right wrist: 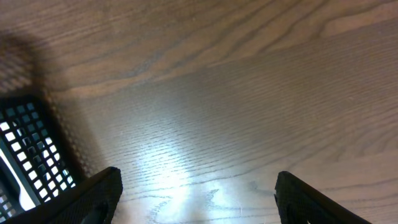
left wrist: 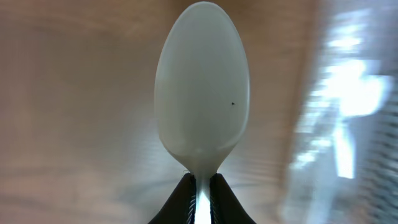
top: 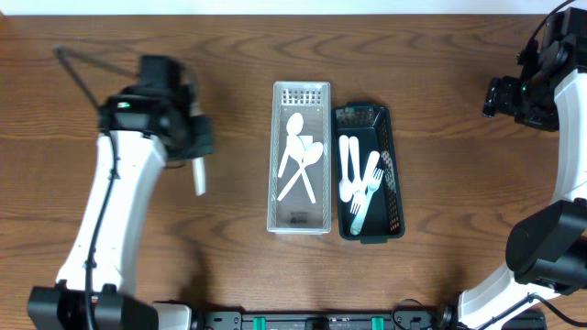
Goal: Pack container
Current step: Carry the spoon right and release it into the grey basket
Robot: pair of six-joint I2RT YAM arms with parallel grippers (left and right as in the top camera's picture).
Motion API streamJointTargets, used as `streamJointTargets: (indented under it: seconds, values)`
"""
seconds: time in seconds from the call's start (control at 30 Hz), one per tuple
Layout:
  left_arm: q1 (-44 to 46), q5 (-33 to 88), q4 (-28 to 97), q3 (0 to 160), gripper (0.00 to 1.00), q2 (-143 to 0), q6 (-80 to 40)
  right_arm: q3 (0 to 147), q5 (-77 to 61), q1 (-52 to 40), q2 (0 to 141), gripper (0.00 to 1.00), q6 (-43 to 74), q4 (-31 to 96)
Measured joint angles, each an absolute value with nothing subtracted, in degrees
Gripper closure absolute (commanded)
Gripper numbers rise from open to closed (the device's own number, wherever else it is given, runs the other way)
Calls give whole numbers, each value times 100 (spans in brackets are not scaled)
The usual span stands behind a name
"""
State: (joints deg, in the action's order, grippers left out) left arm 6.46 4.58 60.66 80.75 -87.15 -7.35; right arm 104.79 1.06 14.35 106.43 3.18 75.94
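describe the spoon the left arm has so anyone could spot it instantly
On the wooden table, look left of the clear tray and the black basket at the centre, to the left tool. It pinches a white plastic spoon by the handle. Every other white utensil lies inside one of those two bins; this one is outside both.

Right of the spoon (left wrist: 202,93), the clear tray (left wrist: 348,106) is only a blur; the spoon's handle sticks out past the left tool (left wrist: 200,190).
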Motion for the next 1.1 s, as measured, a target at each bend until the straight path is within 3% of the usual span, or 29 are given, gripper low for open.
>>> streamJointTargets:
  seconds: [0.27,0.53,0.63,0.9,1.03,1.1]
  values:
    - [2602,532,5210,8420,91,-8792,-1238,10479,106,1435,10643,18,318,7564]
    - [3111,561,4963,8425,83,-9970,-1444,10479,106,1435,10643,18,318,7566]
    - [3107,561,4954,8423,69,-10436,-1459,10479,106,1435,10643,18,318,7564]
    - [3105,438,4943,8499,50,-10381,-1269,10479,106,1435,10643,18,311,7550]
    - [3004,73,4958,8722,30,-9977,-1155,10479,106,1435,10643,15,266,7363]
    - [2856,-148,4932,8785,10,-9662,-1118,10477,106,1424,10643,13,246,7183]
